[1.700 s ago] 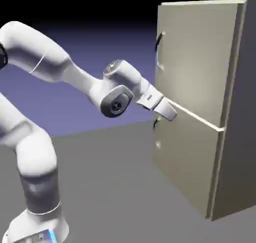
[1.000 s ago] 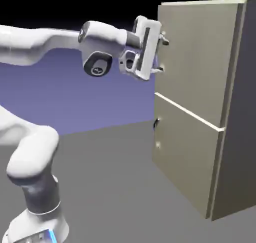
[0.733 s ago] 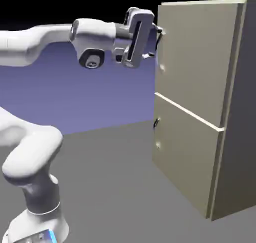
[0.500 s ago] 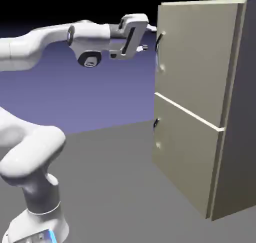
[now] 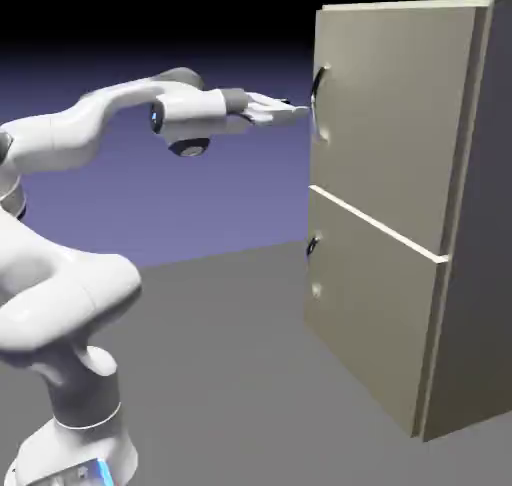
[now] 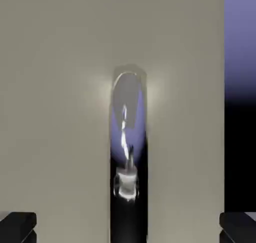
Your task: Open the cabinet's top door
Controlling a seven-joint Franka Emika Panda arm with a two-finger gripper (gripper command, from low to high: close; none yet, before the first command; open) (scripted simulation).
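The beige cabinet [image 5: 400, 204] stands at the exterior view's right. Its top door [image 5: 390, 114] is flush and closed, with a thin dark curved handle [image 5: 319, 99] near its left edge. My gripper [image 5: 292, 109] points level at that handle, its tips just short of it. In the hand view the shiny dark handle [image 6: 128, 157] runs upright through the middle of the beige top door [image 6: 55, 112]. My two black fingertips [image 6: 17, 227] sit wide apart at the bottom corners, either side of the handle, open and holding nothing.
Below the top door sits the shorter lower door [image 5: 370, 314] with a small dark handle [image 5: 312, 246]. The cabinet's grey side [image 5: 485, 224] faces right. The arm's base [image 5: 70, 444] stands at the lower left on the grey floor [image 5: 240, 374].
The hand has rolled from upright to flat and come down slightly. It now points straight at the top door's handle, a little closer to it. The jaws stay wide.
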